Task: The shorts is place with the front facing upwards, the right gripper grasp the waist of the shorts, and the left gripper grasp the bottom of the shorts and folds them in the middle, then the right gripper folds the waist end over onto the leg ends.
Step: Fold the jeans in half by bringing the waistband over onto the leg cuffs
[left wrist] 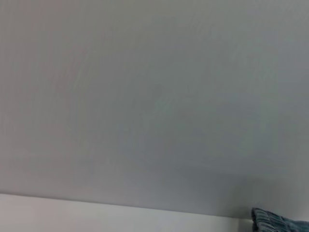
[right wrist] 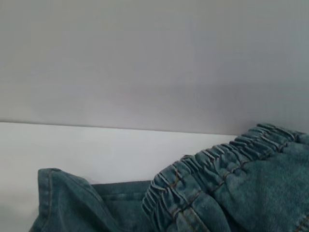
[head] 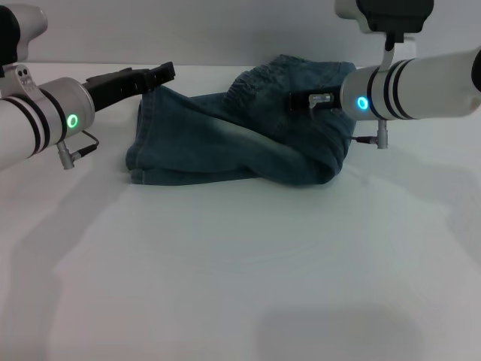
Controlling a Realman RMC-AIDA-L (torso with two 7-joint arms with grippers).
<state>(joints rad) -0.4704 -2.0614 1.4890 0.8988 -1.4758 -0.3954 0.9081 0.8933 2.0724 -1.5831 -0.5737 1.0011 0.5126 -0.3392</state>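
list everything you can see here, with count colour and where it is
shorts: one, blue denim with paler faded areas, lying crumpled and partly folded at the far middle of the table
waist: one, darker blue gathered elastic band, raised at the far middle edge of the shorts
table: one, white, filling the near part of the head view
wall: one, plain grey, behind the table
left gripper: one, black, on a silver-white arm with a green ring, at the far left corner of the shorts
right gripper: one, black, on a silver-white arm with a cyan-blue ring, at the denim just below the waist
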